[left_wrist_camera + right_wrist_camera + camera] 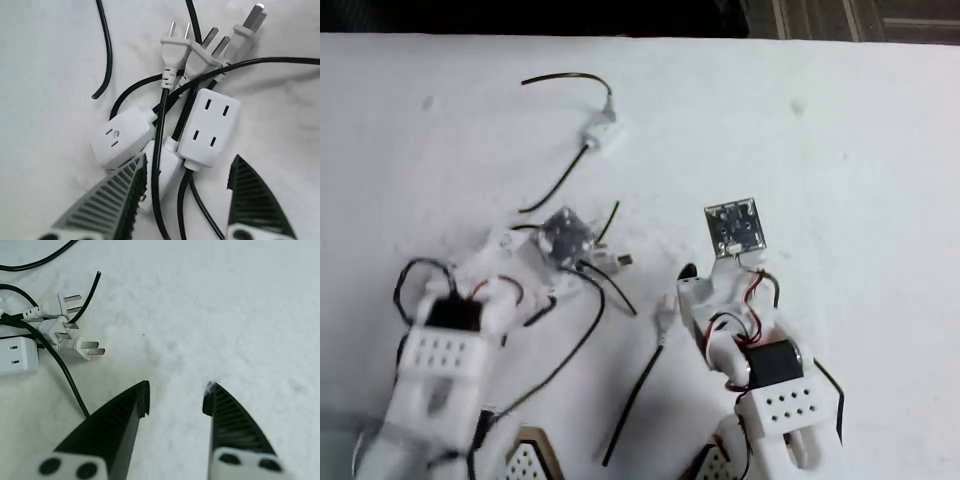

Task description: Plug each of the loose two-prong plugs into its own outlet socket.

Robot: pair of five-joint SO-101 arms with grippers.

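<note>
Mostly the white table is one plain, slightly uneven sheet. Its far edge runs across the top of the high view, and behind it lies a dark strip of the room. The two arms stand at the near edge, the left arm and the right arm. The widest open surface is on the right half and along the far side. One white connector on a black cable lies alone near the far middle, well apart from the rest. A second cable with a white end lies between the two arms.

The task's things are crowded in front of the left arm. The left gripper has its jaws spread wide just over the heap. There is a socket block with two pairs of slots, a single socket beside it, and three two-prong plugs side by side beyond them, with black cables crossing between. The right gripper also has its jaws spread apart, over white table, and the plugs lie off to one side of it.
</note>
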